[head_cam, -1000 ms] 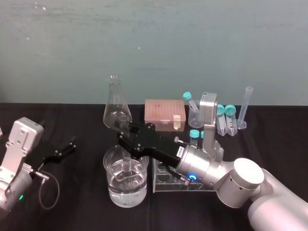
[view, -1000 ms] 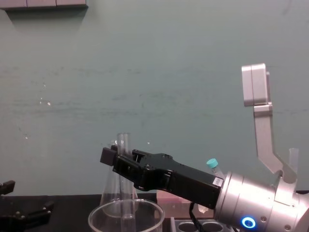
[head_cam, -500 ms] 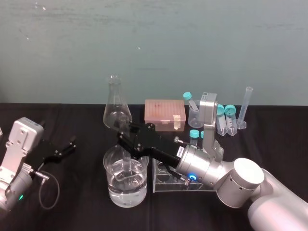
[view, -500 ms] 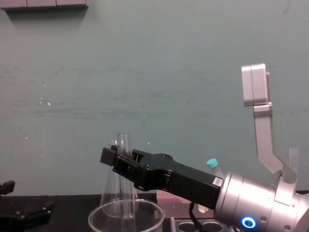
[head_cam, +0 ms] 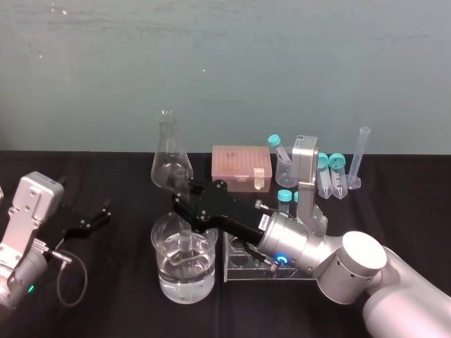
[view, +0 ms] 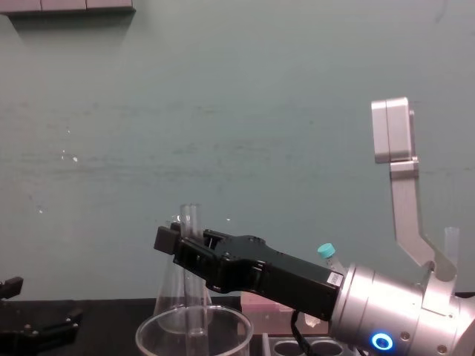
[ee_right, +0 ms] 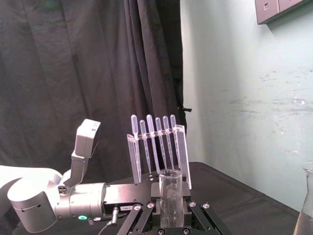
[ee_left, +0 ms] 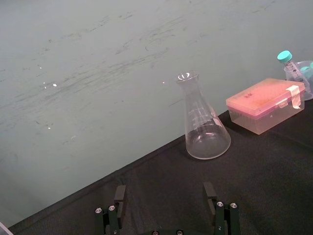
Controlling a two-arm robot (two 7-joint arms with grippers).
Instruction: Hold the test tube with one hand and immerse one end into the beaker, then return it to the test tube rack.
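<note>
Right end effector (head_cam: pixel 182 205) grips test tube (head_cam: pixel 184 241) upright inside beaker (head_cam: pixel 159 262).

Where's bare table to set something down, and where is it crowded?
Bare cloth lies left of the flask, behind the open left gripper, and right of the plastic cylinder. Crowded centre: beaker, test tube rack, pink box, and the right gripper holding the test tube.

Bench layout, head view.
Beaker (head_cam: pixel 184 271) sits lower centre of frame with the test tube (head_cam: pixel 185 238) in it; test tube rack (head_cam: pixel 243 262) just right; flask (head_cam: pixel 170 156) and box (head_cam: pixel 241 166) behind, mid-frame.
</note>
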